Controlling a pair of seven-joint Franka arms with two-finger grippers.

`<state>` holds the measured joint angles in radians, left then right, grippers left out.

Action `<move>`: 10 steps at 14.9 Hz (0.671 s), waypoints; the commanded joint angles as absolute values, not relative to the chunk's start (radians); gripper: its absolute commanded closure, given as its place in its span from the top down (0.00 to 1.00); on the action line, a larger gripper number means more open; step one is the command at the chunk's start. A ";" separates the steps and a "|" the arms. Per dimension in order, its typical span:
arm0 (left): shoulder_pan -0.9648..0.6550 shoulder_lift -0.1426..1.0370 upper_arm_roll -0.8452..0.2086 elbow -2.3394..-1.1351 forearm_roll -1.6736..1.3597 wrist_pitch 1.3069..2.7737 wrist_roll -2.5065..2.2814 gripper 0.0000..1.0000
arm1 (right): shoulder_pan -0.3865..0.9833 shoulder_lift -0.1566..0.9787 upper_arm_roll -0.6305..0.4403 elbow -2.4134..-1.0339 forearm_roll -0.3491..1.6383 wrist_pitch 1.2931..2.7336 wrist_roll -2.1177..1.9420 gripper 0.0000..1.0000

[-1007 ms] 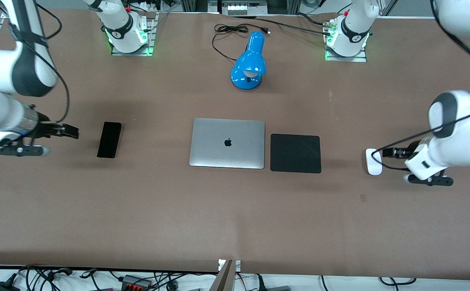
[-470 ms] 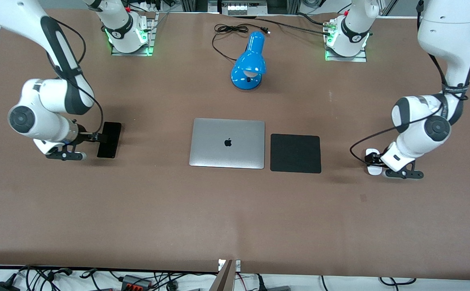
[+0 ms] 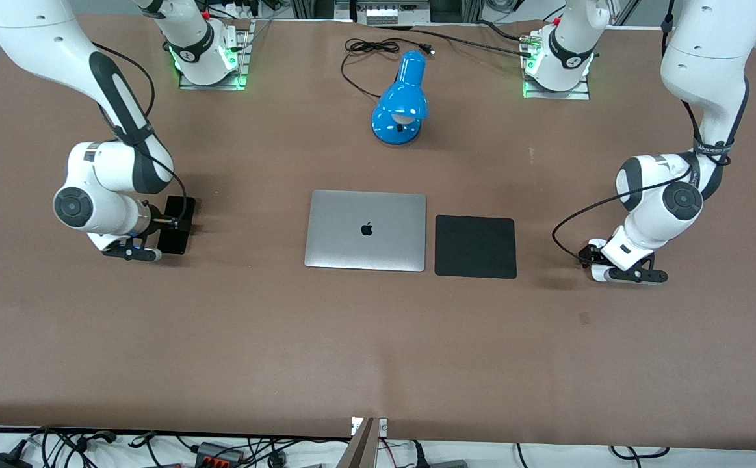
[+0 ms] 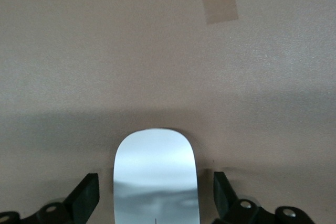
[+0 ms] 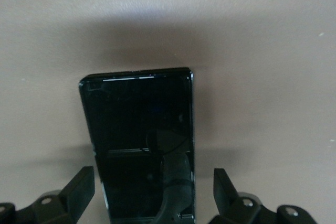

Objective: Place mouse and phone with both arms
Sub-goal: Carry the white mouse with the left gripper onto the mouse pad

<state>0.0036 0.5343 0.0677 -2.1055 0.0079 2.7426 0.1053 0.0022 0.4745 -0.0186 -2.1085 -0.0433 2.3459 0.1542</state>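
White mouse (image 4: 156, 177) between open left end effector (image 4: 156, 203) fingers; phone (image 5: 139, 140) likewise, right end effector (image 5: 156, 203)

Both arms (image 3: 703, 71) are white with dark grey joint bands, black cables, and green lights at the bases.

A: Robotics lab. Two arm bases (image 3: 207, 55) bolted to a brown table (image 3: 378, 338), green status lights on.

B: Agreed. Staged desk props around the laptop (image 3: 365, 230): blue lamp (image 3: 400, 104), black mat (image 3: 475, 247). Cables along the table's edge.
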 commanded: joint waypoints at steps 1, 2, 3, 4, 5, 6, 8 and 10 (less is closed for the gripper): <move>0.009 0.526 0.063 -2.112 0.018 2.750 0.110 0.38 | 0.009 0.462 -0.018 -2.181 -0.048 2.420 0.207 1.00; 0.009 0.525 0.063 -2.111 0.018 2.749 0.110 0.36 | 0.012 0.463 -0.018 -2.189 -0.048 2.430 0.222 1.00; 0.009 0.522 0.063 -2.108 0.020 2.749 0.110 0.35 | 0.014 0.463 -0.018 -2.192 -0.048 2.433 0.224 1.00; 0.008 0.514 0.061 -2.103 0.020 2.743 0.109 0.35 | 0.012 0.465 -0.018 -2.192 -0.048 2.433 0.224 1.00; 0.003 0.503 0.060 -2.091 0.020 2.709 0.109 0.35 | 0.011 0.468 -0.018 -2.192 -0.048 2.433 0.224 1.00; -0.005 0.493 0.058 -2.056 0.018 2.647 0.109 0.35 | 0.009 0.468 -0.018 -2.191 -0.046 2.433 0.225 1.00; -0.012 0.488 0.023 -1.926 0.009 2.440 0.103 0.35 | 0.005 0.462 -0.018 -2.187 -0.046 2.430 0.224 1.00; -0.018 0.494 -0.027 -1.804 0.008 2.263 0.025 0.35 | -0.001 0.456 -0.018 -2.184 -0.046 2.427 0.221 1.00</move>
